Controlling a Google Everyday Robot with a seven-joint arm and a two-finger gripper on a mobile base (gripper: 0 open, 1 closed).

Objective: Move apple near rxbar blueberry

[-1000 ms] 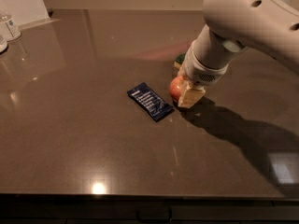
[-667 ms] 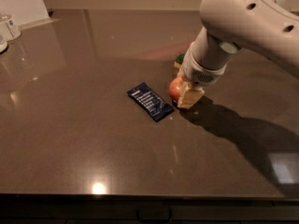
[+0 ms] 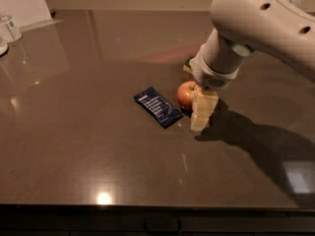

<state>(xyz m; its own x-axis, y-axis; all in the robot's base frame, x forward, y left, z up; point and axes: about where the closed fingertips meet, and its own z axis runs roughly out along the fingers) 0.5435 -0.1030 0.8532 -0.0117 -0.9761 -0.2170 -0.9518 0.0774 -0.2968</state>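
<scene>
The red apple [image 3: 185, 93] sits on the dark table, just right of the navy rxbar blueberry [image 3: 158, 107], a small gap between them. My gripper [image 3: 193, 107] hangs from the white arm straight over the apple, with its jaws either side of it. The near cream finger [image 3: 202, 111] stands on the apple's front right, slightly off it. The far finger is hidden behind the apple and wrist. The gripper looks open.
A green-and-yellow sponge [image 3: 188, 63] peeks out behind the wrist. A clear bottle [image 3: 11, 27] and a white board [image 3: 22, 4] stand at the far left corner. The table's front edge [image 3: 157, 208] runs along the bottom.
The near finger has shifted toward the camera, away from the apple. The apple and the bar have stayed in place.
</scene>
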